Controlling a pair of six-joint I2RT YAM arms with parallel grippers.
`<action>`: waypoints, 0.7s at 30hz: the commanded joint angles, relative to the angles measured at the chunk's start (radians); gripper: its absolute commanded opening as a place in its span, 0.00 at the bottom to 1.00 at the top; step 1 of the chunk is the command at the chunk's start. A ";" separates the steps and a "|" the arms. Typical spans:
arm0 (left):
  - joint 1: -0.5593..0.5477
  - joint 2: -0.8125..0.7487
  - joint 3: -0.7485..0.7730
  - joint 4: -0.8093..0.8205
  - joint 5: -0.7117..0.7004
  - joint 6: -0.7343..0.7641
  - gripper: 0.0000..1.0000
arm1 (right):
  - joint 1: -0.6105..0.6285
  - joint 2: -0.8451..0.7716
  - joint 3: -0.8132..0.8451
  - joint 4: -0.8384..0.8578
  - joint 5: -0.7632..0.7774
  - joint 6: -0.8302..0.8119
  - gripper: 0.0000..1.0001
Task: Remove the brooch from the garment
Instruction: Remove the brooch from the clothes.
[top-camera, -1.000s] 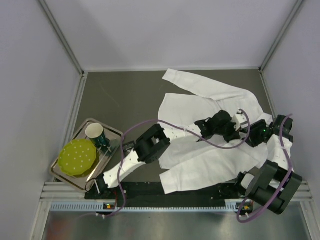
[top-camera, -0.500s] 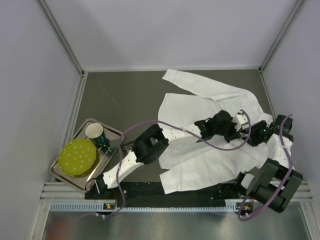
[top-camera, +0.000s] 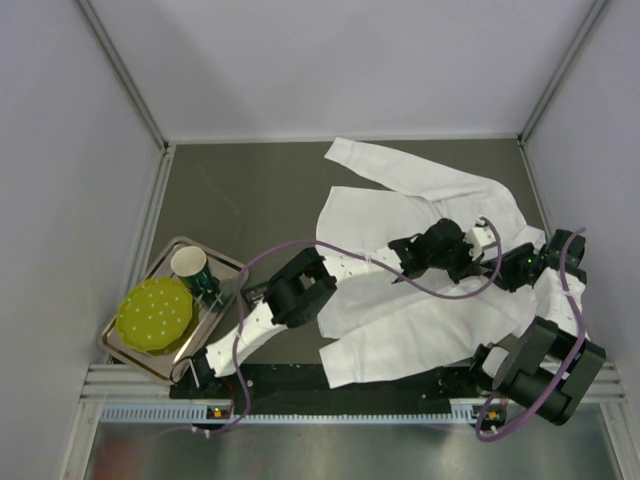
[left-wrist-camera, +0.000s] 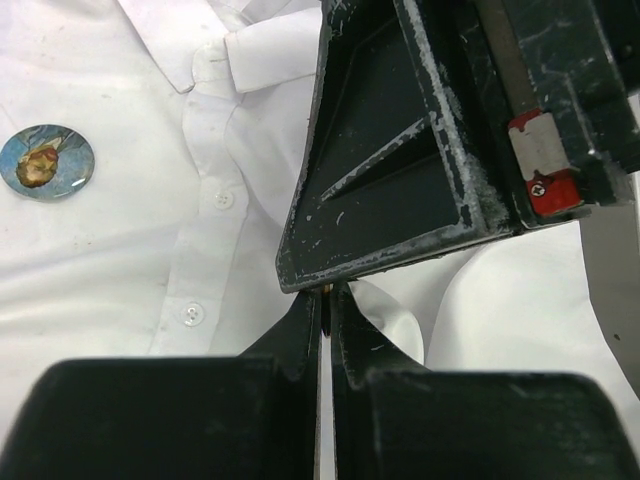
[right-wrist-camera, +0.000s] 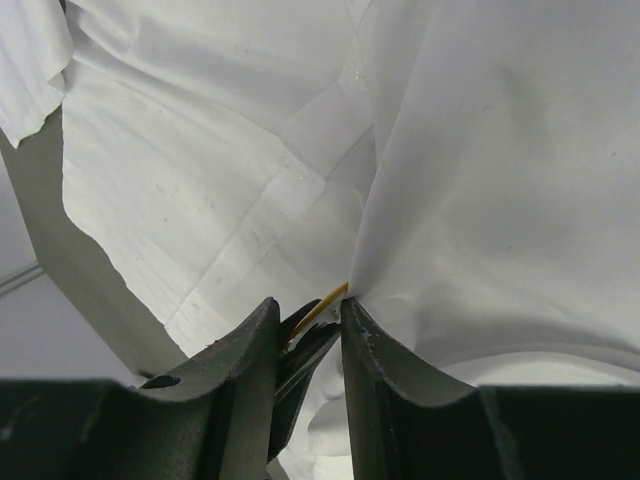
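The white shirt (top-camera: 400, 205) lies spread on the dark table. A round blue-and-gold brooch (left-wrist-camera: 47, 162) sits on the shirt (left-wrist-camera: 120, 270) beside the button placket, to the left of my left gripper and apart from it. My left gripper (left-wrist-camera: 326, 295) (top-camera: 468, 260) is shut, its tips pinching a thin gold-coloured piece (right-wrist-camera: 325, 305) at a fold of cloth. My right gripper (right-wrist-camera: 307, 312) (top-camera: 484, 262) meets it tip to tip. Its jaws stand a narrow gap apart, straddling the left fingertips and the gold piece, one finger (right-wrist-camera: 365, 335) against the taut shirt (right-wrist-camera: 500, 200).
A metal tray (top-camera: 228, 268) at the near left holds a yellow-green disc (top-camera: 153, 313) and a white-and-teal cup (top-camera: 190, 265). Purple cables loop over both arms. The enclosure walls close in the table on the left, right and far sides.
The left arm's elbow has shifted slightly down and to the left. Both grippers stay together at the same spot on the shirt.
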 joint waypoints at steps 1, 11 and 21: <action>-0.021 -0.042 0.045 0.026 0.111 -0.020 0.00 | 0.008 0.001 0.020 0.085 -0.046 0.022 0.29; -0.028 -0.022 0.065 0.003 0.192 -0.040 0.00 | 0.008 0.000 0.008 0.116 -0.058 0.019 0.18; -0.022 -0.017 0.067 0.035 0.310 -0.135 0.00 | 0.008 0.009 -0.016 0.187 -0.095 -0.056 0.11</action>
